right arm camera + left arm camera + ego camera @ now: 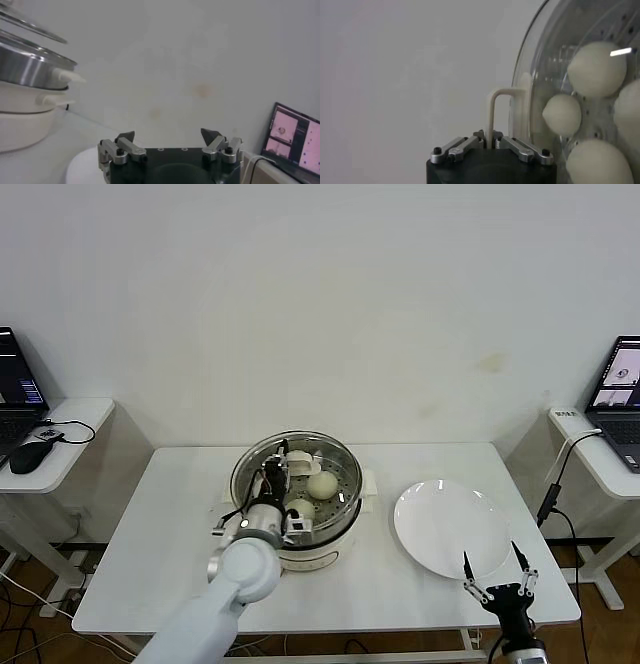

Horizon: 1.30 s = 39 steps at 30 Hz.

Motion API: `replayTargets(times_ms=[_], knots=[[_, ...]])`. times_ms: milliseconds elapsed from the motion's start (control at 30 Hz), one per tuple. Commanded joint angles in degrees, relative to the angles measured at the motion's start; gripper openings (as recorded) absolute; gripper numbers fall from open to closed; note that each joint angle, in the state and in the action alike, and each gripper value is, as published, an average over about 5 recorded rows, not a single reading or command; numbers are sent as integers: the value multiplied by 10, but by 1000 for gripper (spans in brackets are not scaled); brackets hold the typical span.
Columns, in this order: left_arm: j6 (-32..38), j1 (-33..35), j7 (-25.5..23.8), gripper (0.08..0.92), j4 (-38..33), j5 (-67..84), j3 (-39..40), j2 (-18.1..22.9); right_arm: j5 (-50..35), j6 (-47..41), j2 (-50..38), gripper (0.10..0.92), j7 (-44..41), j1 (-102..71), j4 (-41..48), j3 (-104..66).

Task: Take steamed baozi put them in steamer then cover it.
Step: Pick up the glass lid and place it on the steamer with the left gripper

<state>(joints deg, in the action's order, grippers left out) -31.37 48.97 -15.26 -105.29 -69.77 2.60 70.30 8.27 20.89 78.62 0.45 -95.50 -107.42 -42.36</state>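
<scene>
The lid [296, 474] is being held by its handle [501, 115] in the tightly closed left gripper [489, 142], just above the steamer [322, 546]. The right gripper [497, 576] is being kept wide open, empty.

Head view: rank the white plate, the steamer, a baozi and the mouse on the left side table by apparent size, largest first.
1. Steamer and white plate: they look about equally wide, so no ranking between them.
2. Mouse.
3. Baozi, though it and the mouse look close in size.
</scene>
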Motion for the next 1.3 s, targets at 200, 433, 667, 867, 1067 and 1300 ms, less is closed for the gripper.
replayTargets(times_ms=[200,433,667,867,1067,1300], knots=[[2,-11,-24,155,53,-72,7,43,9,5,3,823,0,-2,4,6],[6,-6,-23,155,56,-70,-1,45,10,7,4,823,0,-4,5,10],[7,-12,-20,155,67,-70,-1,56,11,10,6,823,0,-4,7,13],[9,-14,-16,155,74,-65,-6,59,12,13,6,823,-1,-6,9,13],[10,-9,-10,161,55,-54,-13,62,14,13,8,823,-1,-6,9,15],[10,21,-2,333,-7,-33,-30,45,15,14,8,823,-1,-6,11,17]])
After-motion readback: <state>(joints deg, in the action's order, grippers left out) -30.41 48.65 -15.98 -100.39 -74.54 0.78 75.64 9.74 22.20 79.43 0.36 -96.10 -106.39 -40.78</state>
